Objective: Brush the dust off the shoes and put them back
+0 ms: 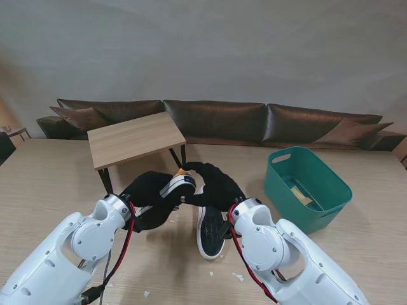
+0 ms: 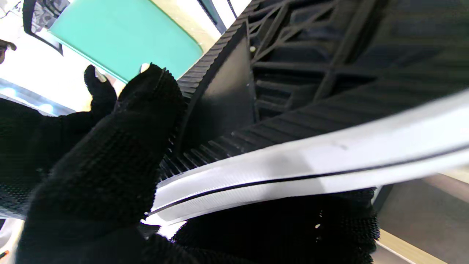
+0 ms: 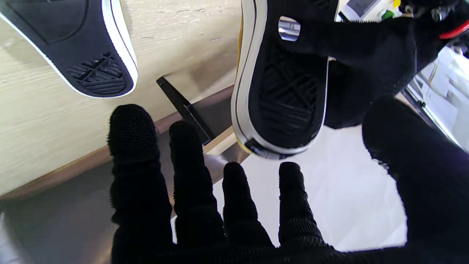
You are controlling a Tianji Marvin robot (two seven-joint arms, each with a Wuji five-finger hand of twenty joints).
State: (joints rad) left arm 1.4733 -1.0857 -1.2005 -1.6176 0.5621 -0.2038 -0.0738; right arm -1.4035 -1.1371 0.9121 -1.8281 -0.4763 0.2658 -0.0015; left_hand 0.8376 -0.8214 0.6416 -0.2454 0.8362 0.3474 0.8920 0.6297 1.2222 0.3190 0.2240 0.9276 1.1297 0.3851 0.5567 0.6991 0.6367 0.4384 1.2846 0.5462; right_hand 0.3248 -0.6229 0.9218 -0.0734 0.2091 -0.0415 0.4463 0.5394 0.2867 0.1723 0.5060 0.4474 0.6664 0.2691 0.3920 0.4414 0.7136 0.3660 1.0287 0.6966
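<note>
My left hand (image 1: 151,200), in a black glove, is shut on a shoe (image 1: 178,185) with a white rim and a yellow upper, held off the table with its black sole toward my right hand. The left wrist view is filled by that shoe's ribbed sole (image 2: 311,73) and white rim (image 2: 300,165). My right hand (image 1: 216,184) is open, fingers (image 3: 190,172) spread, right beside the held shoe (image 3: 285,84). A second shoe (image 1: 211,230) lies sole-up on the table nearer to me; it also shows as the second shoe (image 3: 73,47) in the right wrist view.
A small wooden side table (image 1: 135,138) stands farther from me on the left. A green bin (image 1: 306,188) with something pale inside sits on the right. White specks (image 1: 238,276) lie on the table near me. A dark sofa (image 1: 216,121) runs along the back.
</note>
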